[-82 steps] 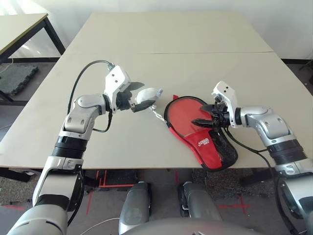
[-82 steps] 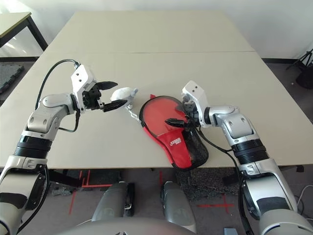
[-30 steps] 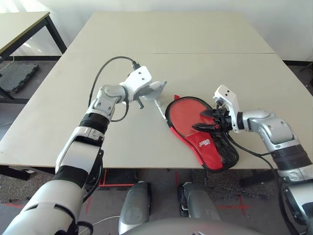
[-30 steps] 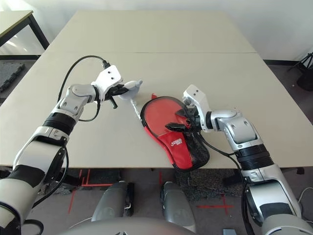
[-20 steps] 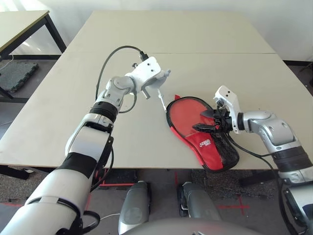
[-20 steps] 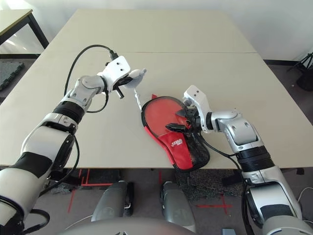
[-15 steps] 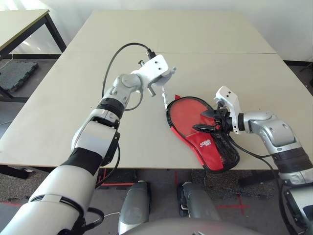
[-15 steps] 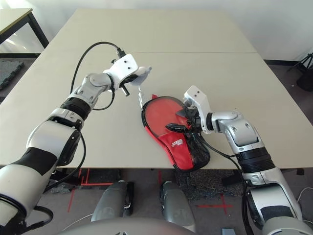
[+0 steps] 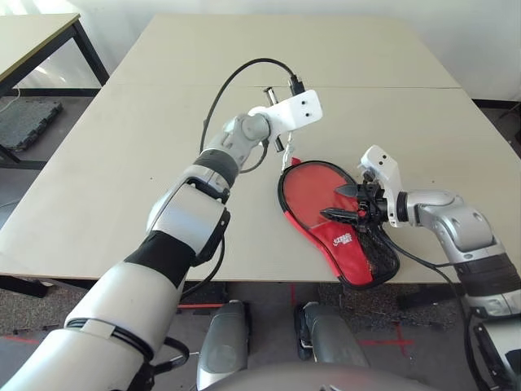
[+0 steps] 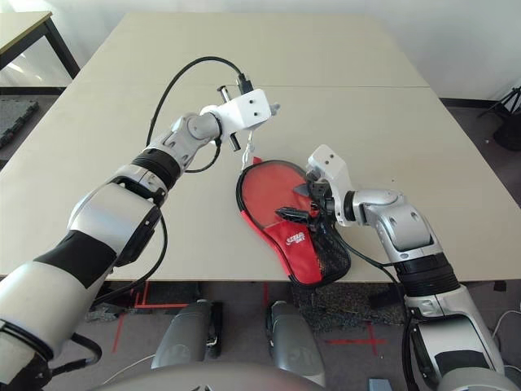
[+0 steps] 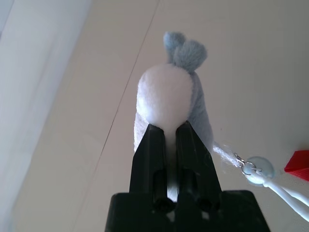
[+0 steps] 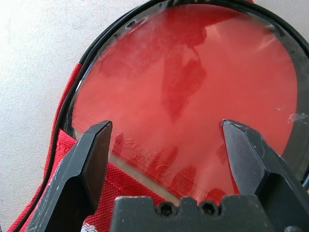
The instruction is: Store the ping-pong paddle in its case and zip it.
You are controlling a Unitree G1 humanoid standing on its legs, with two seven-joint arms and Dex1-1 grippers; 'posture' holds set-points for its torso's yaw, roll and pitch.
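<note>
The paddle (image 9: 313, 191) is seated in the case (image 9: 350, 257) on the surface (image 9: 195, 98), its long axis slanting from the rounded far end to the near right. The plush charm (image 11: 166, 92) is clamped by the left hand (image 11: 169, 126), beyond the rounded end; its white cord (image 11: 285, 193) trails toward the rim. The right hand (image 9: 330, 202) is spread over the case; zipper travel should be directed rightward around that end.

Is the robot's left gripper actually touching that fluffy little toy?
Touching: the left wrist view shows the two black fingertips of the left gripper pressed into the plush toy.
</note>
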